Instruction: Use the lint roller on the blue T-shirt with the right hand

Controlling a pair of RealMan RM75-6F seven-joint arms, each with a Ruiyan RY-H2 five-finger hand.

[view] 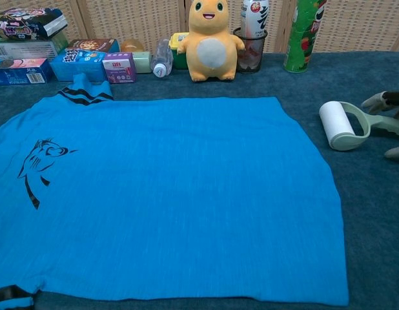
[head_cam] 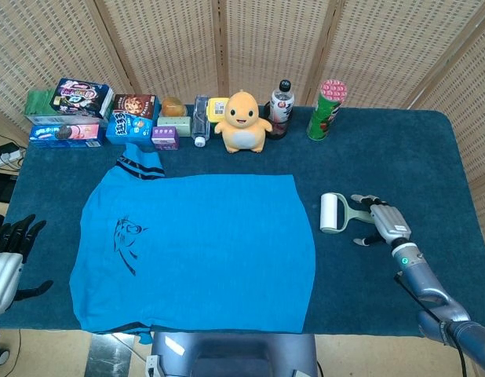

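The right robot hand (head_cam: 381, 221), fingers spread and holding nothing, is over the handle of the lint roller (head_cam: 339, 213), which lies sideways on the tabletop just right of the blue T-shirt (head_cam: 203, 247).

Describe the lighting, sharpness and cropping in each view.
Head view: even, soft light, everything sharp, faint shadow beside the lint roller. Chest view: blue T-shirt sharp and glare-free; right hand cut off at the frame edge, so its grip stays unclear.
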